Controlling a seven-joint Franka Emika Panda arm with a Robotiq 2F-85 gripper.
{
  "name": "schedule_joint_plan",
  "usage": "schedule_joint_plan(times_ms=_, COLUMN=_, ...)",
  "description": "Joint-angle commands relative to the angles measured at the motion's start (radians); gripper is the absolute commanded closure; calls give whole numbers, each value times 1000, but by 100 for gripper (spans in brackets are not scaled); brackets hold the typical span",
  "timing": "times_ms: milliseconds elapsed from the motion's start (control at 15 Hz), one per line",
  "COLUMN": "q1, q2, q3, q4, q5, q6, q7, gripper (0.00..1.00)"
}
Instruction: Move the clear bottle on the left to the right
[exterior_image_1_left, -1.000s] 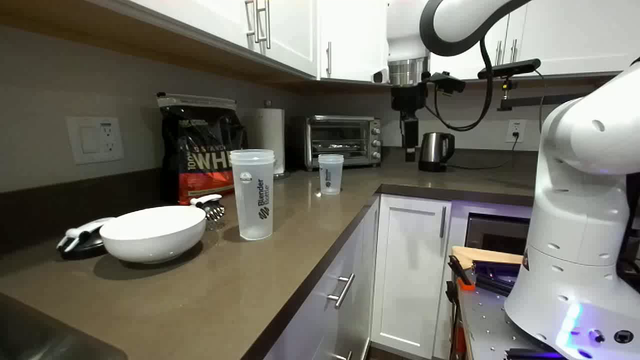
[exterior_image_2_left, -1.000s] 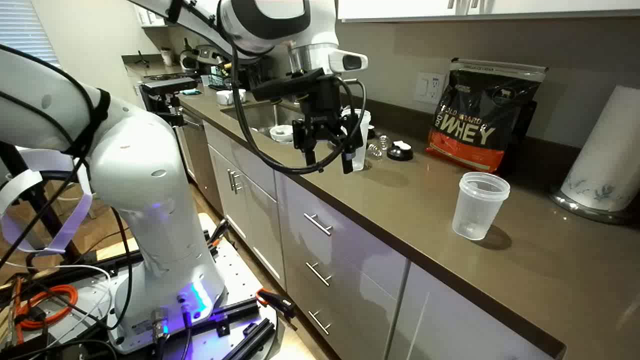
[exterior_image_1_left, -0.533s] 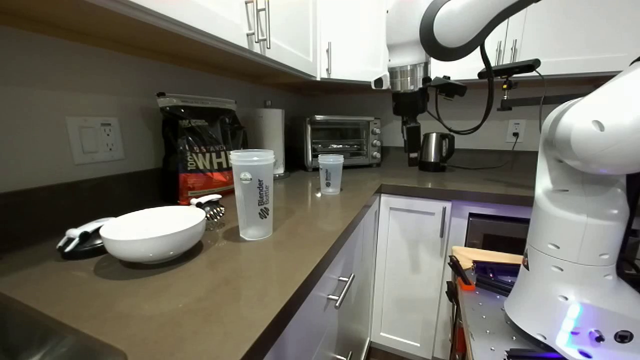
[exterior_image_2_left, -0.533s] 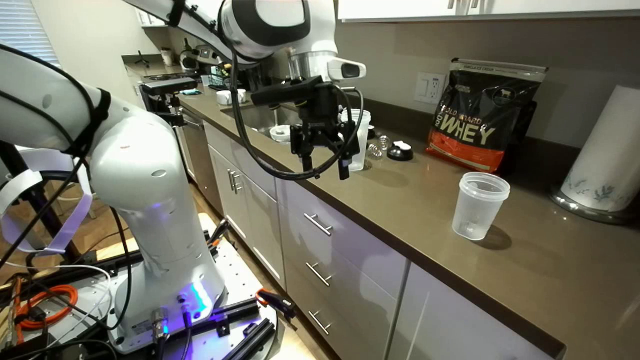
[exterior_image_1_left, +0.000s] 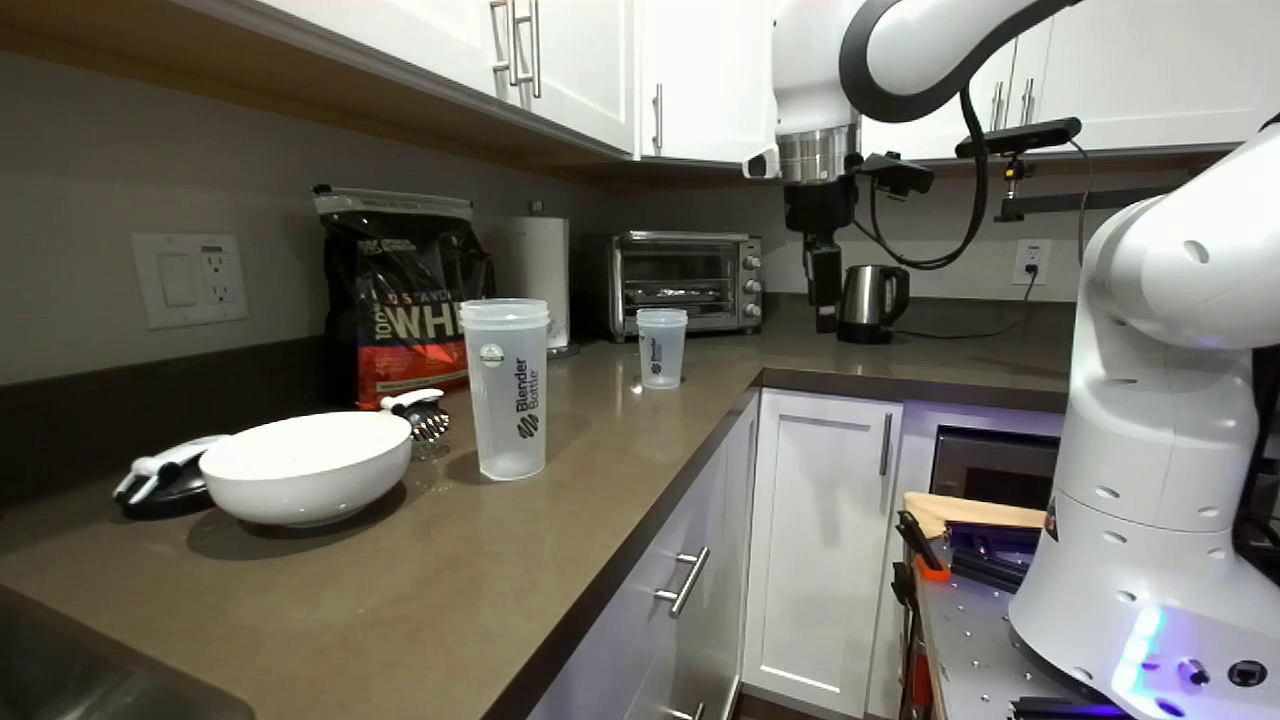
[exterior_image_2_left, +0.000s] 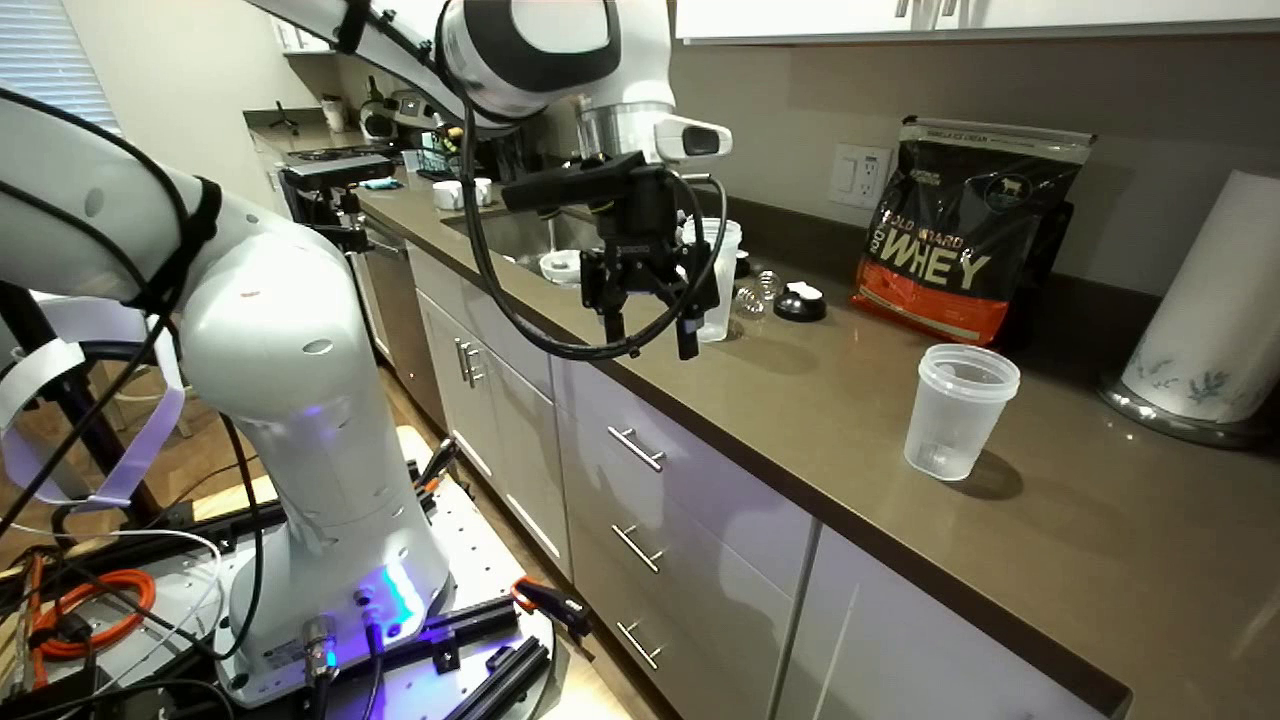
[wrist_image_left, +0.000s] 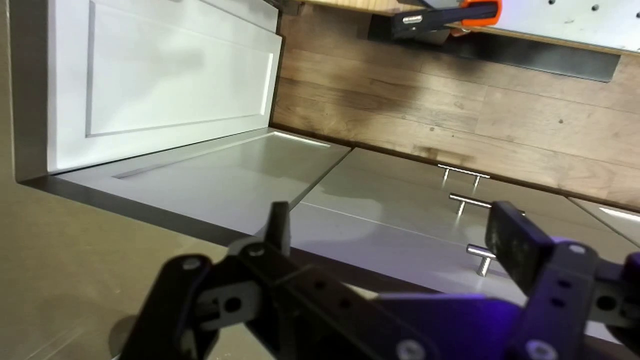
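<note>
I read "Blender Bottle" on the clear bottle (exterior_image_1_left: 500, 400) and "WHEY" on the black-and-red bag (exterior_image_2_left: 972, 235); my claw (wrist_image_left: 392, 232) hangs with jaws spread wide.

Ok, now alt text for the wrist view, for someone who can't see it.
Open, empty gripper across the lower part of the picture, in front of a brown counter and drawer fronts with metal handles. A white cabinet door stands upper left; wood floor lies beyond, with a black-and-orange clamp at the top.
</note>
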Motion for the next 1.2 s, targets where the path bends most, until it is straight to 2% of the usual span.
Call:
schedule_joint_plan(times_ms=0, q1=12, q2=-1, q3=-10, q4=2, q5=-7, q6=-6, q7=7, gripper=0)
schedule_joint_plan(times_ms=333, q1=81, q2=54, q3=10, q4=62, q5=24, q6=35, q7=11, gripper=0)
schedule_joint_plan(times_ms=667, q1=152, q2=152, q3=23, q4=147, q5=58, q6=127, q7=28, gripper=0)
schedule_joint_plan(times_ms=1133, q1=172, q2=363, q3=57, q4=334, q5=208, q6=123, q7=129, gripper=0)
